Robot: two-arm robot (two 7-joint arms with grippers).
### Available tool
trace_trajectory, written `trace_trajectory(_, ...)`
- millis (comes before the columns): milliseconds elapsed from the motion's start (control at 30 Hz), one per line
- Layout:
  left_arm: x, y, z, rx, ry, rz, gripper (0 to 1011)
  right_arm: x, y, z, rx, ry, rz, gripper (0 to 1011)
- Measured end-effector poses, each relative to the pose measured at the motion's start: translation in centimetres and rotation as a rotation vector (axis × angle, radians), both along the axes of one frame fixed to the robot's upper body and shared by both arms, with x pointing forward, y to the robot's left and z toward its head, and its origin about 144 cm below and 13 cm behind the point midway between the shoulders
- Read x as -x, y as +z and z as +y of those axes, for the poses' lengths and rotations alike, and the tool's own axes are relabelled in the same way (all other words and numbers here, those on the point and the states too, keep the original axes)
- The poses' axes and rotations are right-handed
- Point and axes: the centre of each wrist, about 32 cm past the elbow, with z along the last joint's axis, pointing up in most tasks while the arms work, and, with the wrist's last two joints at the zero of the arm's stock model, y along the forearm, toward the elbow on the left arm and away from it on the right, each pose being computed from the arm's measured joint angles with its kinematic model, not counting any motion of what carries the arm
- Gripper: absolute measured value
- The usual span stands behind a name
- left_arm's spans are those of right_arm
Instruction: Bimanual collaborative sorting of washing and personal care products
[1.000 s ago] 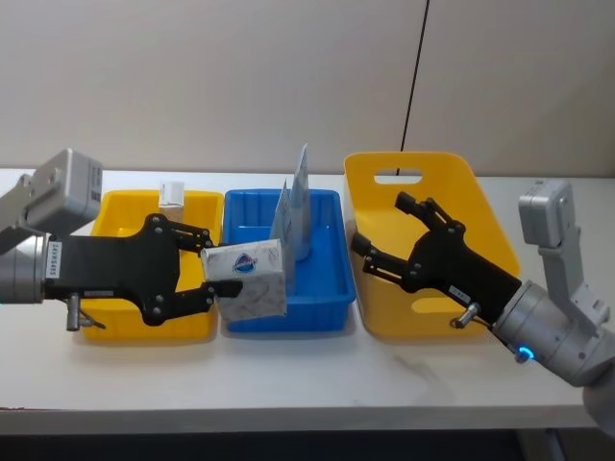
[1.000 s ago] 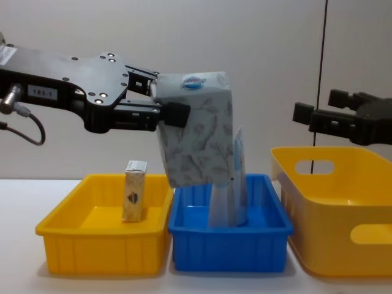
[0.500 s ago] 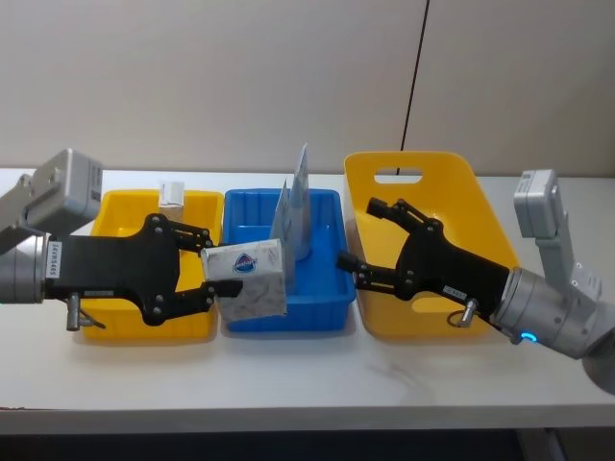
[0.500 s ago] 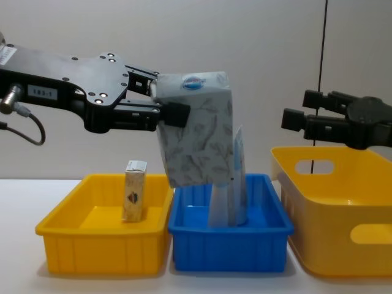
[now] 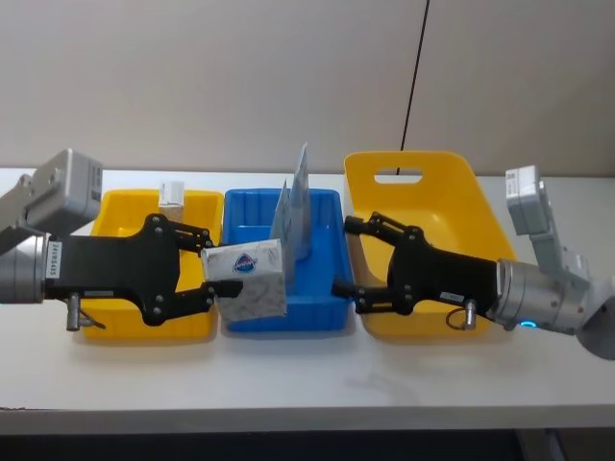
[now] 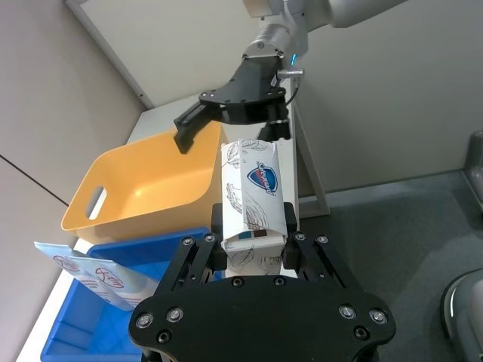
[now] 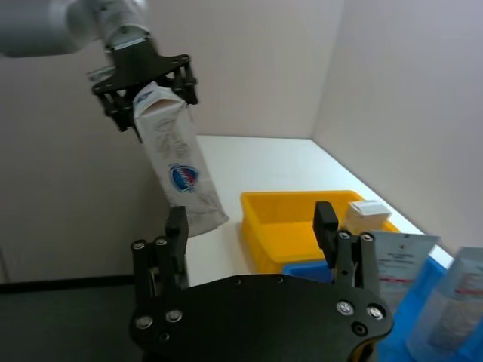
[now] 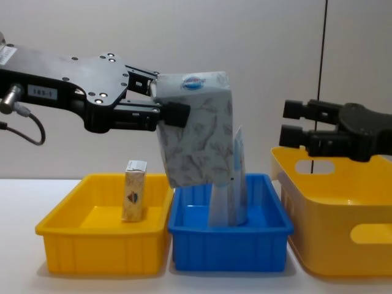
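My left gripper (image 5: 223, 271) is shut on a pale carton (image 5: 252, 279) with grey leafy print and a blue emblem, holding it tilted in the air over the front left of the blue bin (image 5: 327, 307). From the chest the carton (image 8: 196, 128) hangs above the seam between the small yellow bin and the blue bin. My right gripper (image 5: 346, 257) is open, just right of the carton and apart from it, fingers pointing at it (image 8: 293, 122). Two slim blue-grey tubes (image 5: 298, 206) stand in the blue bin. A small carton (image 5: 172, 193) stands in the left yellow bin (image 5: 125, 322).
A large yellow tub (image 5: 423, 182) with handle cut-outs stands at the right, under my right arm. The three containers sit side by side on the white table (image 5: 307, 384), with a bare strip along the front. A wall runs behind them.
My right gripper has swung a little left over the edge of the large yellow tub, towards the held carton. The left gripper and its carton have stayed put.
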Motion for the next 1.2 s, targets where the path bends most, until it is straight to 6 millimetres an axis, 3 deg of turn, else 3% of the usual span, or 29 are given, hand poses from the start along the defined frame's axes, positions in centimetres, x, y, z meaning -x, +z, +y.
trace_trajectory(367,0.0,0.0,0.0,0.000,0.000,0.000,346,-2.8,0.2,0.2,0.036,0.174,-0.002,1000)
trace_trajectory(600,0.0,0.0,0.0,0.000,0.000,0.000,346,-4.7,0.2,1.5,0.059,0.289,-0.013,1000)
trace_trajectory(1200,0.0,0.0,0.0,0.000,0.000,0.000,346,-6.0,0.3,4.6,0.070,0.360,-0.051,1000)
